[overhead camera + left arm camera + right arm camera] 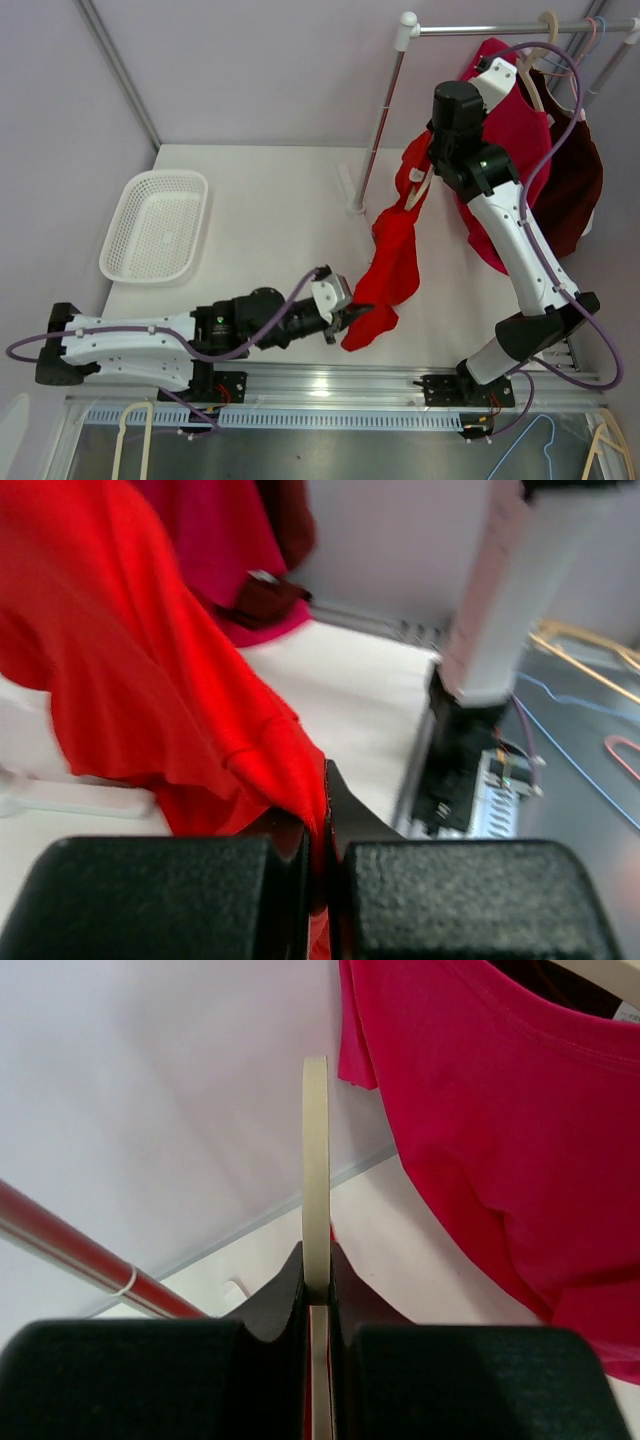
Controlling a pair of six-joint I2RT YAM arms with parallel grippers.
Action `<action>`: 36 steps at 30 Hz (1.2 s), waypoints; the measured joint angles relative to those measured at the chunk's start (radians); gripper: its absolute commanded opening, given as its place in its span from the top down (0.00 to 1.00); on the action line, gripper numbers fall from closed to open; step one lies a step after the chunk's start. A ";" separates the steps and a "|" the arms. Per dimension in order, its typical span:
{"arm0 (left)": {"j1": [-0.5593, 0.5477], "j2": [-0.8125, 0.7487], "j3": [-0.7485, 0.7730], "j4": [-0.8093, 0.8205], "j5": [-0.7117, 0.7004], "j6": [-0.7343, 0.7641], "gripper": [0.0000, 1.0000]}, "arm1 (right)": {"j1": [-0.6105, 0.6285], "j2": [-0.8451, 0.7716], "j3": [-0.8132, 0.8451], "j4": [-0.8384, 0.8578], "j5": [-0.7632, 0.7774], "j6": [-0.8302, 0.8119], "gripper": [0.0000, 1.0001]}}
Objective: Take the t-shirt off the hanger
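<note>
A bright red t-shirt [395, 255] hangs from a cream hanger [419, 193] held up in mid-air and trails down to the table. My left gripper [345, 318] is shut on the shirt's lower edge near the table front; in the left wrist view the red t-shirt cloth [170, 700] is pinched between the fingers [160, 895]. My right gripper [432, 165] is shut on the cream hanger, which runs up between its fingers [270, 1310] as a thin strip [315, 1160] in the right wrist view.
A white basket [155, 226] sits at the table's left. A clothes rack [500, 28] at the back right carries a crimson shirt [520, 130] and a dark maroon one [575, 185]; its pole stands mid-table [380, 120]. Spare hangers [135, 440] lie below the front rail.
</note>
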 measured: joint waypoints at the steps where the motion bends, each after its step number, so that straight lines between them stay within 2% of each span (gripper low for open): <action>1: -0.026 0.013 -0.013 0.010 -0.003 -0.010 0.99 | -0.008 0.005 0.004 -0.006 -0.013 0.000 1.00; 5: -0.109 0.105 -0.037 0.057 -0.016 -0.048 0.99 | -0.029 0.027 0.010 -0.041 -0.045 0.001 1.00; 9: -0.112 0.117 -0.069 0.085 -0.037 -0.100 0.99 | -0.031 0.033 0.010 -0.093 -0.084 0.005 1.00; 11: -0.057 0.117 -0.068 0.083 -0.013 -0.141 0.99 | -0.031 0.029 0.010 -0.097 -0.100 0.008 1.00; 14: 0.129 0.129 -0.056 0.044 0.069 -0.221 0.99 | -0.029 0.007 0.005 -0.089 -0.133 0.002 1.00; 17: 0.296 0.180 -0.005 -0.021 0.108 -0.280 0.99 | -0.025 -0.067 -0.035 -0.079 -0.196 -0.018 1.00; 19: 0.360 0.243 0.060 -0.078 0.132 -0.306 0.99 | -0.024 -0.134 -0.055 -0.082 -0.238 -0.029 1.00; 24: 0.435 0.406 0.195 -0.145 0.238 -0.369 0.99 | -0.024 -0.281 -0.056 -0.072 -0.324 -0.067 1.00; 29: 0.442 0.426 0.211 -0.207 0.312 -0.401 0.99 | -0.060 -0.359 -0.132 0.027 -0.382 -0.163 1.00; 32: 0.442 0.426 0.330 -0.345 0.310 -0.391 0.99 | -0.129 -0.352 -0.184 0.098 -0.475 -0.208 1.00; 36: 0.476 0.423 0.653 -0.489 0.298 -0.360 0.99 | -0.208 -0.283 -0.218 0.193 -0.610 -0.251 1.00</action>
